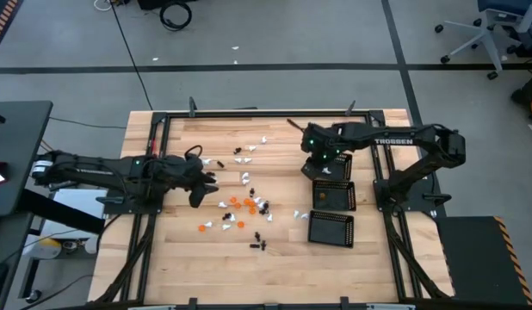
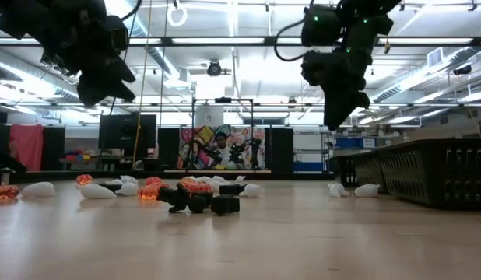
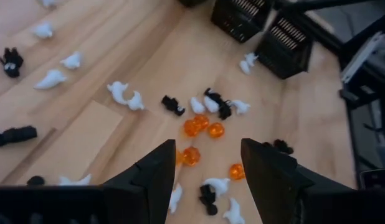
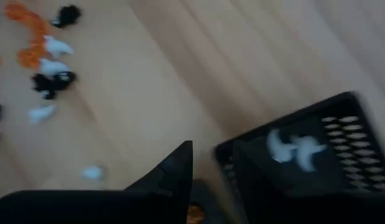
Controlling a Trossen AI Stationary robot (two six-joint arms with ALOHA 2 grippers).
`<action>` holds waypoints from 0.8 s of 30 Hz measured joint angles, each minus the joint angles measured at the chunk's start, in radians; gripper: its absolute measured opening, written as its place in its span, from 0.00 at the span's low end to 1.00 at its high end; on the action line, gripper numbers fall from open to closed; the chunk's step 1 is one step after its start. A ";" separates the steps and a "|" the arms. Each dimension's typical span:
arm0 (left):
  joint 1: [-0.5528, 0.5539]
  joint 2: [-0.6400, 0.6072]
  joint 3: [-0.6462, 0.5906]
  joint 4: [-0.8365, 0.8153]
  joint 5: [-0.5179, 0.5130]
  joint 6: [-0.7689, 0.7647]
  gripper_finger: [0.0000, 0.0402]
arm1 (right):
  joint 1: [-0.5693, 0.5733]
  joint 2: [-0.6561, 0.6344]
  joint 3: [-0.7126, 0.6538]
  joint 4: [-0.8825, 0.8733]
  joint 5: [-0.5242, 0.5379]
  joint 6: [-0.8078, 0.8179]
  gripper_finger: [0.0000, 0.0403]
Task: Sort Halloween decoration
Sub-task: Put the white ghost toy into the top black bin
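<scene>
The Halloween decoration is a scatter of tiny white, orange and black trinkets lying on the wooden table's middle. In the left wrist view I see orange ones, white ones and black ones. My left gripper hangs open above the near-left part of this scatter, touching nothing. My right gripper hangs above the table beside the far black mesh tray, which holds white trinkets. A narrow gap shows between its fingers, with nothing in it.
Three square black mesh trays stand in a row at the table's right: far, middle and near. In the low view they form a dark wall at the right. A black frame runs along the table's edges.
</scene>
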 joint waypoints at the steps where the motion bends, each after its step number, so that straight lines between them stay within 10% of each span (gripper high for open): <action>1: 0.000 -0.013 0.000 0.000 0.000 0.006 0.48 | 0.019 0.000 0.000 0.007 0.004 0.026 0.30; 13: 0.000 -0.113 0.000 -0.024 0.031 0.079 0.48 | 0.225 0.012 0.030 0.095 0.098 0.272 0.30; 24: 0.000 -0.113 0.000 -0.035 0.048 0.082 0.48 | 0.303 0.329 0.461 0.006 0.159 0.092 0.29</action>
